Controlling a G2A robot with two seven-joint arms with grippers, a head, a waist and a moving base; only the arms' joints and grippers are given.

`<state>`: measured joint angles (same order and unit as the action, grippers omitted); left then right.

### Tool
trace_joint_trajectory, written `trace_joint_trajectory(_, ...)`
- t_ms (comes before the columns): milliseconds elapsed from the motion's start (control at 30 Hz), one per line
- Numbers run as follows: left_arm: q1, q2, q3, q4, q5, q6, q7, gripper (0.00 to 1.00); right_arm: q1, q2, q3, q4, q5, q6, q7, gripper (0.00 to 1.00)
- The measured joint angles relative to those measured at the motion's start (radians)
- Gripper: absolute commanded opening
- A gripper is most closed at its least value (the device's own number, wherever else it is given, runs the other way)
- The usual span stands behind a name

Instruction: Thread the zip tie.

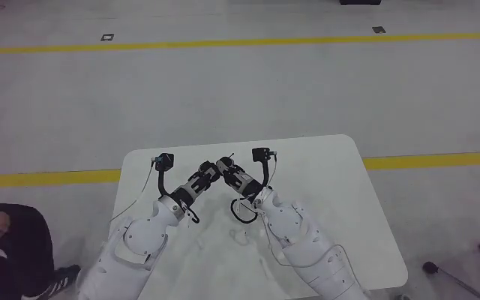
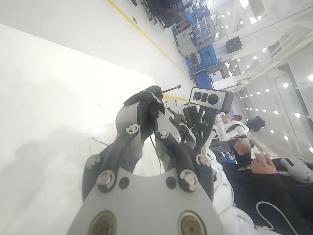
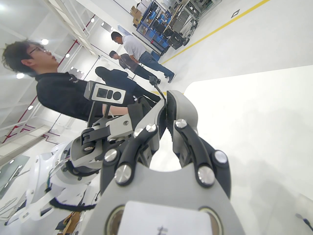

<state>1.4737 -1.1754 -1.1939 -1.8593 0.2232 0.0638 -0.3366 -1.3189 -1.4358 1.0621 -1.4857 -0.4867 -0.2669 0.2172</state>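
Observation:
Both grippers meet tip to tip above the middle of the white table [image 1: 322,172]. My right gripper [image 3: 166,103] is shut on a thin black zip tie [image 3: 155,84], whose square head sticks out past its fingertips. From the top view that head [image 1: 229,157] points away from me, just beyond the right gripper [image 1: 222,163]. My left gripper [image 2: 148,102] is shut too, pressed against the right one, and a thin black strap runs back between its fingers. The zip tie's head [image 2: 178,87] pokes out behind it. In the top view the left gripper [image 1: 208,169] comes in from the lower left.
A thin black strip [image 2: 99,141] shows low over the table beyond the left gripper. Another small dark piece [image 3: 303,219] lies on the floor off the table's right side. The table's far rounded edge is close behind the grippers. A seated person holds controllers off to the side.

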Motion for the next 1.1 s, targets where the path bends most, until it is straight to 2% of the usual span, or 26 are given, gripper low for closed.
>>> trace_joint_trajectory(633,0.0,0.0,0.0,0.0,0.0,0.0,0.0,0.0,0.0,0.0,0.0,0.0,0.0,0.0,0.0,0.0)
trace_joint_trajectory(667,0.0,0.0,0.0,0.0,0.0,0.0,0.0,0.0,0.0,0.0,0.0,0.0,0.0,0.0,0.0,0.06)
trace_joint_trajectory(700,0.0,0.0,0.0,0.0,0.0,0.0,0.0,0.0,0.0,0.0,0.0,0.0,0.0,0.0,0.0,0.27)
trace_joint_trajectory(733,0.0,0.0,0.0,0.0,0.0,0.0,0.0,0.0,-0.002,0.0,0.0,-0.003,-0.001,0.002,-0.004,0.36)
trace_joint_trajectory(800,0.0,0.0,0.0,0.0,0.0,0.0,0.0,0.0,-0.006,0.0,-0.002,-0.01,-0.006,0.006,-0.013,0.44)
trace_joint_trajectory(867,0.0,0.0,0.0,0.0,0.0,0.0,0.0,0.0,-0.01,0.001,-0.004,-0.017,-0.013,0.009,-0.022,0.98)
trace_joint_trajectory(1100,0.0,0.0,0.0,0.0,0.0,0.0,0.0,0.0,-0.027,0.004,0.001,-0.03,-0.023,0.016,-0.048,1.0)
